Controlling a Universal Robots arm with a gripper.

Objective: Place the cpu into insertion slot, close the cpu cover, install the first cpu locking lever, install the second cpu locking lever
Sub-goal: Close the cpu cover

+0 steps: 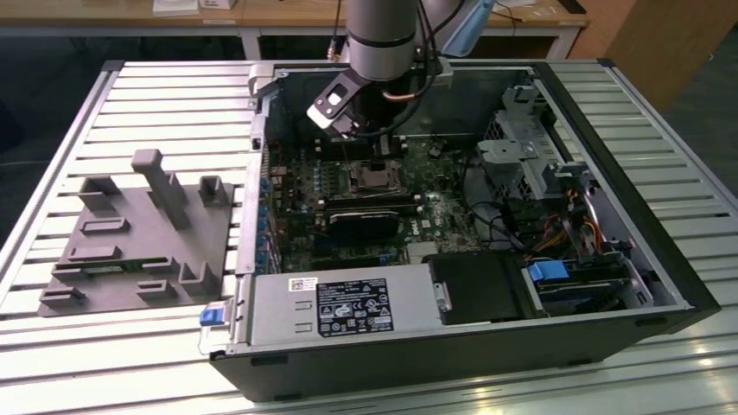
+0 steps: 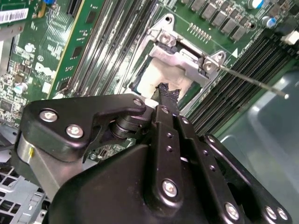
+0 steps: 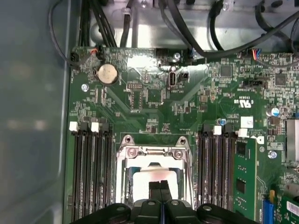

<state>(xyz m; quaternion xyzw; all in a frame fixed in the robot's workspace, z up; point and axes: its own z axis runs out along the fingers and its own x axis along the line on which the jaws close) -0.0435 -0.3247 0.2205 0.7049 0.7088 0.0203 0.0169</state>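
In the exterior view, we see the arm reaching down into the open computer case (image 1: 461, 363), which stands on a slatted table (image 1: 116, 95). The gripper (image 1: 372, 149) hangs just at 12 o'clock of the insertion slot (image 1: 372, 179). The power supply (image 1: 334, 307) sits at 6 o'clock of that slot. A grey fixture block (image 1: 138, 242) lies at 9 o'clock from the case.

In both wrist views, we see the gripper (image 3: 160, 186) (image 2: 164, 91) with its 2 fingers pressed together, holding nothing, its tip right over the socket. The cpu (image 3: 140, 179) (image 2: 148, 79) sits in the slot, its pale top showing through the window of the cpu cover (image 3: 154, 152) (image 2: 180, 59), which appears to lie down over it. In the second wrist view, a thin lever rod (image 2: 252, 81) juts from 1 corner of the cover, out over the memory slots (image 3: 91, 172) that flank the socket.
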